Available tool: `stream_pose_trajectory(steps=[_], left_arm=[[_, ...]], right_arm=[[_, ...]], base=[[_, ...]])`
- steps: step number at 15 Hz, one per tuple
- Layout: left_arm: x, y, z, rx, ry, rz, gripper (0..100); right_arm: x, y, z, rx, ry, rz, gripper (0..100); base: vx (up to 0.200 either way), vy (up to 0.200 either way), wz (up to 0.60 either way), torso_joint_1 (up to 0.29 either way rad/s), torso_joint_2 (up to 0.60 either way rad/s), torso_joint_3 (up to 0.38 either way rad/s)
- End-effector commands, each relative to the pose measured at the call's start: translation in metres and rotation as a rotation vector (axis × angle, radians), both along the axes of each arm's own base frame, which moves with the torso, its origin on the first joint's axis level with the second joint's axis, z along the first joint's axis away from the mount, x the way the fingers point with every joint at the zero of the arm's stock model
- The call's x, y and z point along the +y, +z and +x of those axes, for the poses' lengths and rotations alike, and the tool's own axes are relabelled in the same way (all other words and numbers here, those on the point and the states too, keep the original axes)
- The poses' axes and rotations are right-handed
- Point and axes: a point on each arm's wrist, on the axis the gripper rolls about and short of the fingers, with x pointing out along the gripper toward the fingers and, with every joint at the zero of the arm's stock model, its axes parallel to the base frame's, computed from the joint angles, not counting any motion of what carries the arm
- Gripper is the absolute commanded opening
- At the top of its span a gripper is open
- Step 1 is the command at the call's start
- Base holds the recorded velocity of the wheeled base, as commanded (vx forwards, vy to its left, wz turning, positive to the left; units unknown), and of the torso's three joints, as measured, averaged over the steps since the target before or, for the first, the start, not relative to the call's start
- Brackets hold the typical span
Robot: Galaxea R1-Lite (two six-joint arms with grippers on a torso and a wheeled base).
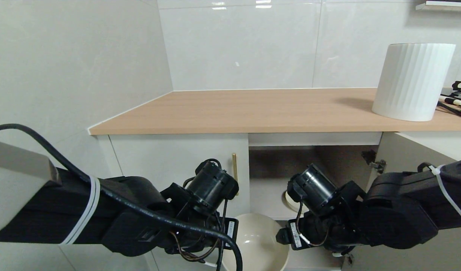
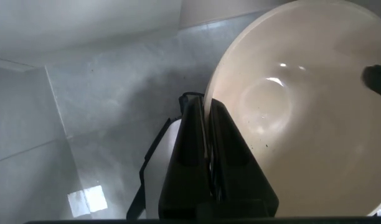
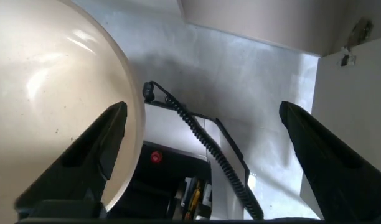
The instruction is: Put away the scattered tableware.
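A cream bowl point(image 1: 255, 241) hangs low in front of the open cabinet point(image 1: 313, 150). My left gripper point(image 1: 230, 230) is shut on its rim; in the left wrist view the fingers point(image 2: 206, 134) pinch the edge of the bowl point(image 2: 296, 112). My right gripper point(image 1: 285, 235) sits at the bowl's other side, open. In the right wrist view its fingers point(image 3: 100, 152) stand wide apart around the gripper's middle point(image 3: 203, 112), one of them against the rim of the bowl point(image 3: 47, 87). A white plate point(image 1: 290, 201) lies on the cabinet's shelf, partly hidden by the right arm.
The wooden counter point(image 1: 253, 109) runs above the cabinet. A white ribbed container point(image 1: 413, 81) stands on it at the right, with pens point(image 1: 456, 103) beside it. The left cabinet door point(image 1: 177, 165) is closed, with a gold handle point(image 1: 234, 165). The right door point(image 1: 415, 150) stands open.
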Motion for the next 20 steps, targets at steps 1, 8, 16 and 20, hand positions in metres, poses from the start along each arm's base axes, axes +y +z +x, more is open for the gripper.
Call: stream_pose_trajectory(steps=[1, 8, 16, 20], left_arm=[[0.000, 0.000, -0.001, -0.001, -0.001, 0.000, 0], [0.000, 0.000, 0.000, -0.006, 0.002, 0.002, 0], [0.000, 0.000, 0.000, -0.006, 0.002, 0.004, 0], [0.000, 0.003, 0.000, -0.013, 0.006, -0.002, 100]], right_arm=[[0.001, -0.004, 0.001, 0.009, 0.001, -0.008, 0], [0.003, -0.004, -0.002, 0.010, 0.011, -0.009, 0], [0.003, -0.007, -0.001, 0.016, 0.009, -0.018, 0], [0.005, -0.015, 0.001, 0.029, 0.007, -0.038, 0]], base=[[0.000, 0.000, 0.00, 0.000, 0.00, 0.000], [0.000, 0.000, 0.00, 0.000, 0.00, 0.000], [0.000, 0.000, 0.00, 0.000, 0.00, 0.000], [0.000, 0.000, 0.00, 0.000, 0.00, 0.000]])
